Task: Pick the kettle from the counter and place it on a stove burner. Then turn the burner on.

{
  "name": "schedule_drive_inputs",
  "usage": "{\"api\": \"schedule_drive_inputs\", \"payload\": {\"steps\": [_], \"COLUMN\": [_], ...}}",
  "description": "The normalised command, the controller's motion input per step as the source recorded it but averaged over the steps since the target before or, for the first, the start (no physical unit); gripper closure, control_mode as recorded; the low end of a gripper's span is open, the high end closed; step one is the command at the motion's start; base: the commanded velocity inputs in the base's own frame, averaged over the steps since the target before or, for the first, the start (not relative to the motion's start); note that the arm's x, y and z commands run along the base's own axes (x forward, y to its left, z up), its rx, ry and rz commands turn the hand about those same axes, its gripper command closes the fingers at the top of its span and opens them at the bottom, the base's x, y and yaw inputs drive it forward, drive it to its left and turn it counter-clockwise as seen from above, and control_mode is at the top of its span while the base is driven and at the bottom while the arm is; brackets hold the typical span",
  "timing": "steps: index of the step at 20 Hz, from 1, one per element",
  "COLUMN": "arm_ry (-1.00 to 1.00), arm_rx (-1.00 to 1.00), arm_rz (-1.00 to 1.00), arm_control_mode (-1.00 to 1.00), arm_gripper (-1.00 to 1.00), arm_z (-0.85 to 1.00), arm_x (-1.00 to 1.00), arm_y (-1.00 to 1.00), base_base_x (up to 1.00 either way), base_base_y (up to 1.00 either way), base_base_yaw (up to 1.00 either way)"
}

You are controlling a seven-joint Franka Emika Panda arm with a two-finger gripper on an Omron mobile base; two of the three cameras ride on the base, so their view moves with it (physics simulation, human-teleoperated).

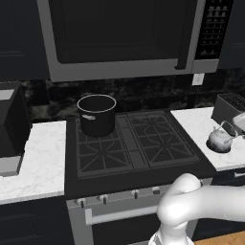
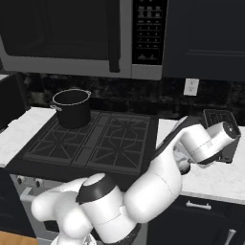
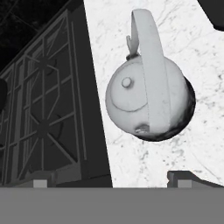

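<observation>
Kettle (image 3: 148, 94) on counter (image 3: 183, 52), lid on

Two base cameras behind the arm, one hand camera close over the bench

Both base views face forward and down, sharing the cooktop (image 1: 129, 143) and black pot (image 2: 72, 107); the hand view looks steeply down, close above the kettle (image 3: 148, 103) on the bench (image 3: 192, 57).

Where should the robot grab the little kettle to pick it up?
Probably the arched handle of the kettle, taken from above. It stands up over the round body and is thin enough for the open pincer to close across it.
</observation>
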Motion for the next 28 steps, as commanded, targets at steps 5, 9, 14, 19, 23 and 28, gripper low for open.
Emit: {"api": "schedule_drive_inputs", "payload": {"steps": [5,9,14,19,23,28], "arm_ry": [0.0,0.0,0.0,0.0,0.01,0.0], "arm_rx": [0.0,0.0,0.0,0.0,0.0,0.0], "arm_rz": [0.0,0.0,-0.01,-0.01,0.0,0.0], "arm_control_mode": [-1.0,-1.0,-1.0,-1.0,-1.0,-1.0], "arm_gripper": [-1.0,-1.0,-1.0,-1.0,-1.0,-1.0], "arm_z": [-0.1,-0.06,-0.11,-0.1,-0.11,-0.09], "arm_x": [0.13,0.06,0.0,0.08,0.18,0.15], "arm_y": [0.0,-0.04,-0.14,-0.06,-0.05,-0.13], "base_base_x": [0.0,0.0,0.0,0.0,0.0,0.0], "base_base_y": [0.0,0.0,0.0,0.0,0.0,0.0], "base_base_yaw": [0.0,0.0,0.0,0.0,0.0,0.0]}}
